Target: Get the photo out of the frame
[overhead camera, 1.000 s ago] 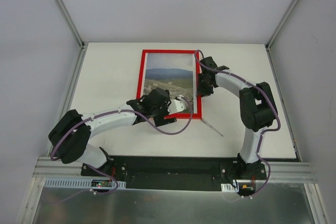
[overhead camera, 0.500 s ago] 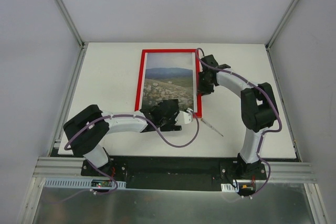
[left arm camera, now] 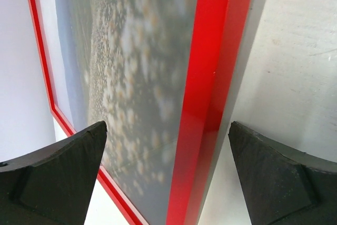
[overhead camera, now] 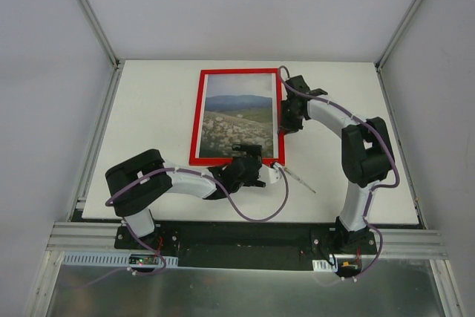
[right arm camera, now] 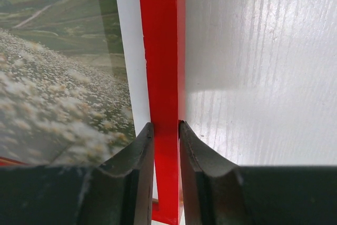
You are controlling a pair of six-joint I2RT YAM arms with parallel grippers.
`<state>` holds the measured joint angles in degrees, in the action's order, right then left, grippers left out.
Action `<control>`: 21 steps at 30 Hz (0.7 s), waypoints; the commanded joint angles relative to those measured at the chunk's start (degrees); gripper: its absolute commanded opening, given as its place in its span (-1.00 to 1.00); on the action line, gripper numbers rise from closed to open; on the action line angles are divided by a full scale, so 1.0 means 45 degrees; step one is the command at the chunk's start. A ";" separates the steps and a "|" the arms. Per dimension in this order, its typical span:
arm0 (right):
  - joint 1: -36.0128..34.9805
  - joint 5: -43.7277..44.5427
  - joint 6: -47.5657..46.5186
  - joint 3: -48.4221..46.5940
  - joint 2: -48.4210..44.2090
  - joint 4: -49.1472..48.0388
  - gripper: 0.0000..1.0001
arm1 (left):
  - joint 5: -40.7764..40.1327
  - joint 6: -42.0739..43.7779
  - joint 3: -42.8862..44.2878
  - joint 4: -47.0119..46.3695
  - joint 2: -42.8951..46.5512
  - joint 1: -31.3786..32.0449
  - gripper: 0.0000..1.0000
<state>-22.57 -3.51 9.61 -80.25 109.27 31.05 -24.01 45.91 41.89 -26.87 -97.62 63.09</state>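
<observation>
Change noted: since a second ago the left arm (overhead camera: 185,180) has drawn back toward the near side. Its wrist, then lying over the lower part of the photo (overhead camera: 236,116), now sits at the near edge of the frame (overhead camera: 196,120). The left pincer (overhead camera: 273,174) has come to the frame's near right corner. The right arm and the frame show no visible shift.

Frame: lies on the counter (overhead camera: 156,109), picture side up, centred slightly toward the far side. Its long axis runs near to far, leaning a little leftward at the near end. The sky end of the photo points to the far side and the stony ground end toward the arm bases. The photo sits inside the frame.

Left pincer: released, jaws spread wide to either side of the near rail at the corner, touching nothing.

Right pincer (right arm camera: 166,126): clenched on the frame's right rail, one finger on each side of the red strip.
</observation>
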 commanded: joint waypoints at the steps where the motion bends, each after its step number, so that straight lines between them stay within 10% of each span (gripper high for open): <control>1: 0.0074 -0.0529 0.0150 -0.0917 -0.1353 0.0034 -0.99 | -0.0074 -0.0163 -0.0324 0.0171 -0.0512 0.0316 0.98; 17: 0.0016 0.0620 -0.0433 -0.1092 -0.1277 0.0346 -0.99 | -0.1950 0.0696 -0.0695 -0.2367 -0.1724 0.0433 0.72; 21: -0.0005 0.1774 -0.1157 -0.2126 -0.0009 0.0815 -0.44 | -0.1677 0.0482 -0.1202 -0.2466 -0.1081 0.0433 0.82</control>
<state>-22.35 -1.34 7.84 -84.58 105.10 33.08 -32.21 48.97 39.79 -40.93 -103.28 65.21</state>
